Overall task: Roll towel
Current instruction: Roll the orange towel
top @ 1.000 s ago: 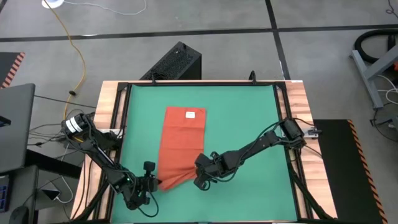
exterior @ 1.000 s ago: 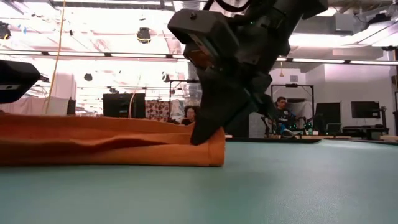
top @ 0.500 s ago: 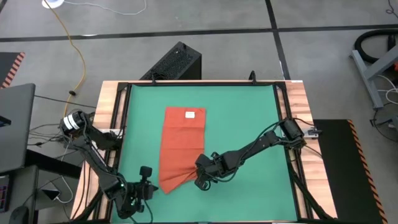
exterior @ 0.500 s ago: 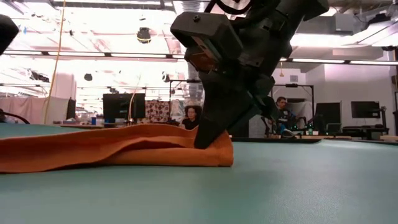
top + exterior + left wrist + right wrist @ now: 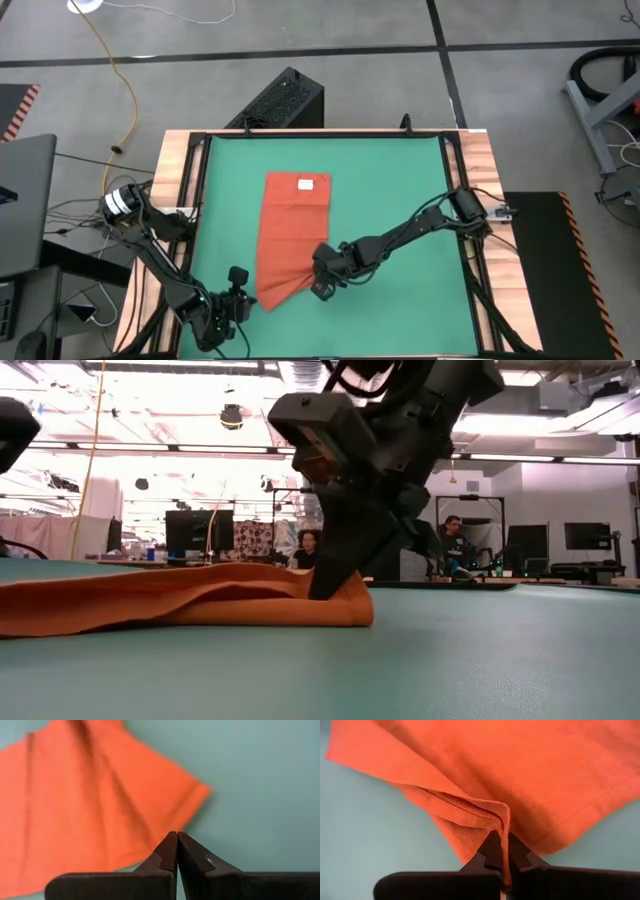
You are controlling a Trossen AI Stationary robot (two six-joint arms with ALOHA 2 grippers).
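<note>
- At the far left of the overhead view, cables run down beside the wooden table edge (image 5: 172,180) to the left arm, which reaches along the table's near left corner.
- The left gripper (image 5: 238,300) sits low over the green mat (image 5: 390,190), just beside the towel's near left corner and not touching it. Its wrist camera shows both dark fingers pressed tip to tip, holding nothing (image 5: 176,851).
- The towel (image 5: 290,235) is an orange-red cloth lying lengthwise in the middle-left of the mat. A small white tag (image 5: 307,184) lies near its far edge. Its far part lies flat; the near end is pulled askew into a slanted edge.
- The right gripper (image 5: 322,284) is at the towel's near right corner, its fingers pinched tight on a raised fold of the cloth (image 5: 506,851).
- From table height, that corner is lifted into a small hump under the gripper (image 5: 335,580), while the towel (image 5: 150,598) trails away in soft wrinkles.
- The right arm stretches from the table's right side.
- People sit in the room behind the table.
</note>
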